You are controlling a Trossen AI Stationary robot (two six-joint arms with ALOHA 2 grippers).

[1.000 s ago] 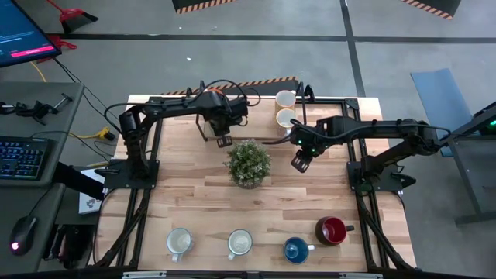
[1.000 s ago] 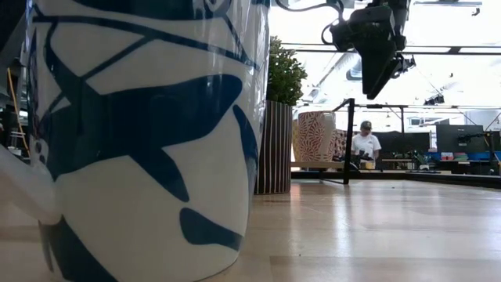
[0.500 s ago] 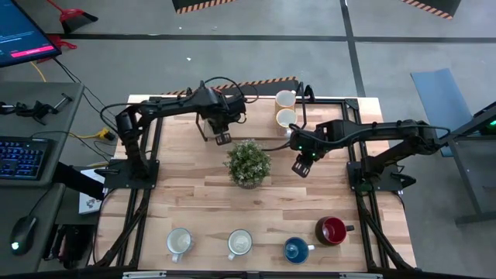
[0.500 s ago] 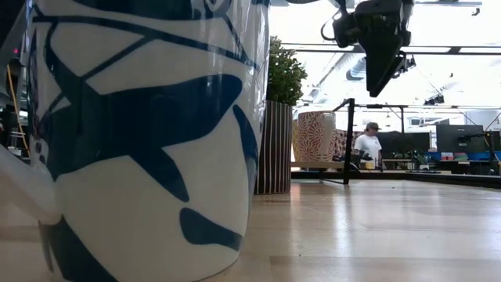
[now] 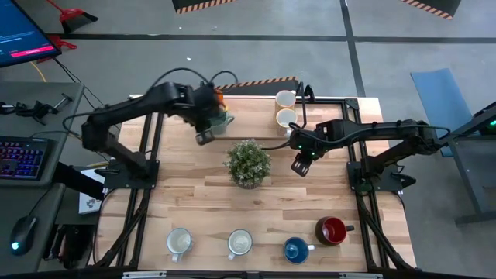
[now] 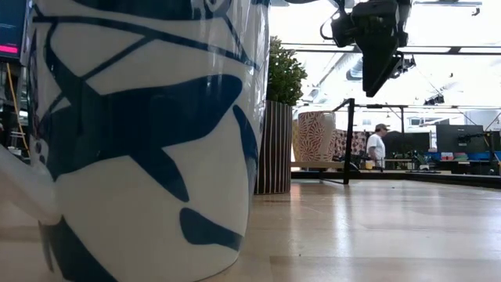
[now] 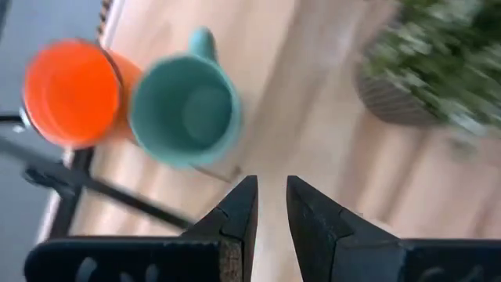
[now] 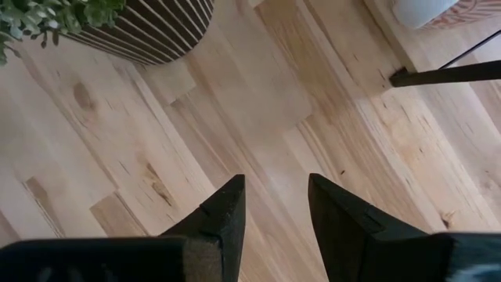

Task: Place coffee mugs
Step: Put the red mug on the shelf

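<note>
Wooden surface (image 5: 194, 194): we see our left claw (image 7: 268, 205) slightly parted, empty, near the teal mug (image 7: 185, 117) and orange mug (image 7: 70, 92) at the far edge; right claw (image 8: 274, 207) apart, empty, beside the plant (image 5: 249, 163).

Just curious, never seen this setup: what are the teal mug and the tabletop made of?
The teal mug looks like glazed ceramic: thick smooth walls, even colour, though it is blurred. The tabletop looks like light wood planks with a satin finish, showing grain, knots and seams.
</note>
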